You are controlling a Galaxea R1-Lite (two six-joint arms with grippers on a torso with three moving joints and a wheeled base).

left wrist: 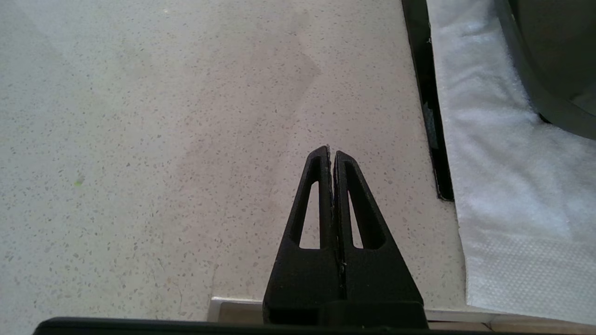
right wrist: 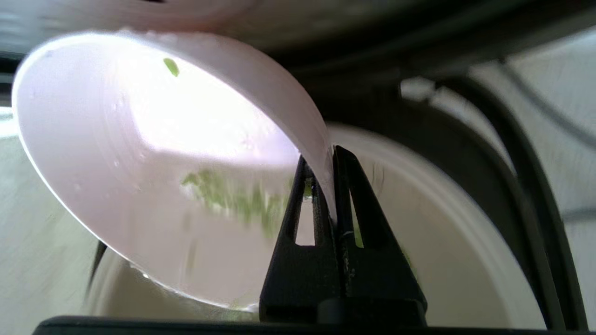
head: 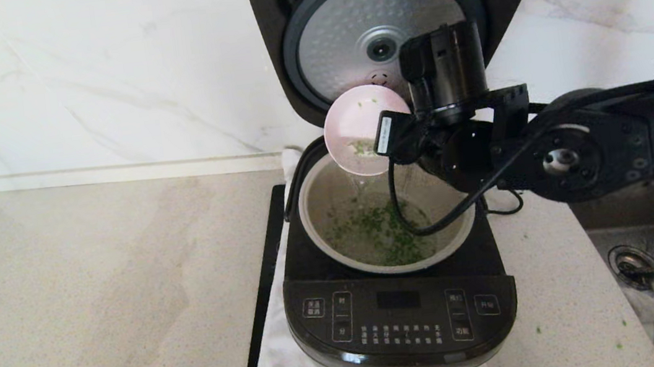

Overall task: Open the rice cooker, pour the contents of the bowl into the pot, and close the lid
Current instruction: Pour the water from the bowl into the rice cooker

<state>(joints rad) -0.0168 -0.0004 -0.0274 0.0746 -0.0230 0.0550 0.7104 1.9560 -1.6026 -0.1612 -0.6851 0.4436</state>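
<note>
Rice cooker (head: 403, 317) sits on a white cloth (left wrist: 503, 195) on the worktop (head: 98, 299), lid (head: 397, 19) raised upright. Right tool (right wrist: 328, 153) is clamped on the rim of the bowl (head: 358, 130), held tipped steeply over the pot (head: 311, 210). Green bits (head: 379, 230) lie in the pot; a few cling inside the bowl. Left tool (left wrist: 331, 153), fingers together and holding nothing, hangs over bare worktop beside the cloth.

Right gripper (right wrist: 326, 160) clamped; left gripper (left wrist: 331, 153) closed.
</note>
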